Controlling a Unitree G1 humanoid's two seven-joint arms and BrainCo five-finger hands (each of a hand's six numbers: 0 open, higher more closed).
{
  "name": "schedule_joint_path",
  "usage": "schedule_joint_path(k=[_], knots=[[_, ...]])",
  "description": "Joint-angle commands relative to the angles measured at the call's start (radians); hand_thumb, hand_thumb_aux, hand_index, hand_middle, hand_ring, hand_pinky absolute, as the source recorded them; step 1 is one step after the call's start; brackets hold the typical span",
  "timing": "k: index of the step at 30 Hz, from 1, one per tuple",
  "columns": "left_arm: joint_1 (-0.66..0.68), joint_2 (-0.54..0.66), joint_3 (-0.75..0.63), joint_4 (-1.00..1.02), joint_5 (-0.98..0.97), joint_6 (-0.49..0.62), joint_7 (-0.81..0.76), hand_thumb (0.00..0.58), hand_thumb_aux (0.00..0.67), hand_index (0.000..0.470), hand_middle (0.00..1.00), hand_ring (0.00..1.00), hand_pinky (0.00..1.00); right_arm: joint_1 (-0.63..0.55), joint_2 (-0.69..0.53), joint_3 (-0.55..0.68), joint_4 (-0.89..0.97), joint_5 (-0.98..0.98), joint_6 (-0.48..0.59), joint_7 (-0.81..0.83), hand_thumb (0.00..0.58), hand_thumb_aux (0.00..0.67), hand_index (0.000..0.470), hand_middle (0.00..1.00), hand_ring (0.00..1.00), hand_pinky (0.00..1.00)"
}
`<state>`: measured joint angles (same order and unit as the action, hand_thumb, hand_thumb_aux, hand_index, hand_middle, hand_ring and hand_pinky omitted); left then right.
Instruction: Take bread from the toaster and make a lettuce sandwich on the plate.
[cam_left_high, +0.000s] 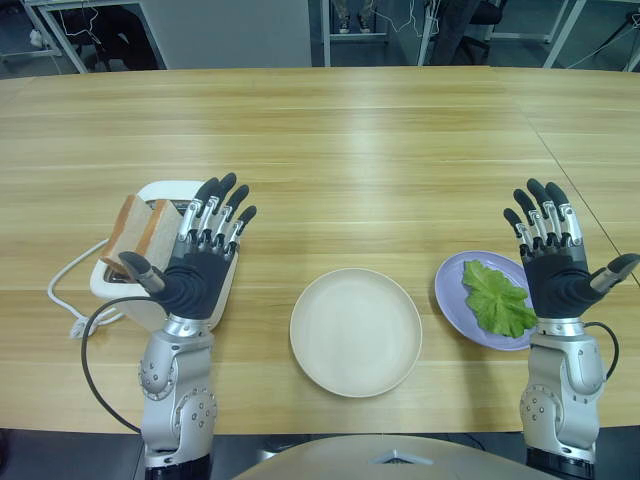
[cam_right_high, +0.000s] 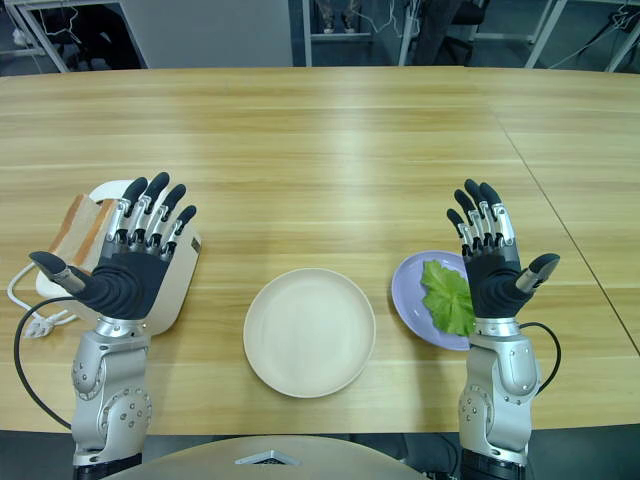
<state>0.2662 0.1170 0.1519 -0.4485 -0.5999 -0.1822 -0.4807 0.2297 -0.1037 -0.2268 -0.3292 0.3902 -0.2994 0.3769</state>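
Fingers (cam_left_high: 218, 205) of the left hand (cam_left_high: 200, 275) are spread and straight, tips pointing away from the robot, thumb stuck out to the left; they grasp nothing. Fingers (cam_left_high: 545, 215) of the right hand (cam_left_high: 555, 270) are likewise fanned apart and straight, thumb out to the right, with nothing in them. Both forearms rise upright from the near table edge.

Directly beneath and behind the left fingers sits the white toaster (cam_left_high: 160, 190); bread (cam_left_high: 140, 235) stands in its slots just left of those fingers, close to them but not in their grip; the toaster's white cord (cam_left_high: 65, 290) loops further left. Just inward of the right hand, below its fingertips, lies a purple dish (cam_left_high: 450, 285) holding a green lettuce leaf (cam_left_high: 497, 298). Between the two hands, level with the wrists, rests the cream plate (cam_left_high: 355, 330), bare. All stand on the wooden table (cam_left_high: 350, 140).

Count: one toaster; two slices of bread; one lettuce leaf; two dishes, one cream and one purple.
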Motion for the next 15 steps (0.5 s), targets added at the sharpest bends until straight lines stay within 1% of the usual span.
schedule_joint_path(k=[1, 8, 12, 13, 15], knots=[[0.0, -0.003, -0.005, 0.014, 0.025, -0.008, 0.008, 0.0, 0.0, 0.0, 0.0, 0.0, 0.0, -0.006, -0.006, 0.016, 0.024, -0.036, -0.012, -0.008, 0.0, 0.0, 0.0, 0.0, 0.0, 0.0], [-0.007, -0.005, -0.01, 0.025, 0.038, -0.014, 0.011, 0.0, 0.0, 0.0, 0.0, 0.0, 0.0, -0.017, -0.007, 0.034, 0.03, -0.07, -0.013, -0.026, 0.0, 0.0, 0.0, 0.0, 0.0, 0.0], [-0.023, -0.004, -0.009, 0.026, 0.061, -0.016, 0.027, 0.0, 0.0, 0.0, 0.0, 0.0, 0.0, -0.005, -0.007, 0.036, 0.038, -0.097, -0.038, -0.032, 0.0, 0.0, 0.0, 0.0, 0.0, 0.0], [-0.035, -0.003, 0.0, 0.008, 0.079, -0.008, 0.058, 0.0, 0.0, 0.0, 0.0, 0.0, 0.0, -0.001, -0.004, 0.035, 0.039, -0.104, -0.04, -0.04, 0.0, 0.0, 0.0, 0.0, 0.0, 0.0], [-0.076, 0.008, 0.046, -0.083, 0.135, 0.06, 0.19, 0.0, 0.0, 0.0, 0.0, 0.0, 0.0, -0.001, 0.001, 0.029, 0.041, -0.113, -0.04, -0.059, 0.0, 0.0, 0.0, 0.0, 0.0, 0.0]])
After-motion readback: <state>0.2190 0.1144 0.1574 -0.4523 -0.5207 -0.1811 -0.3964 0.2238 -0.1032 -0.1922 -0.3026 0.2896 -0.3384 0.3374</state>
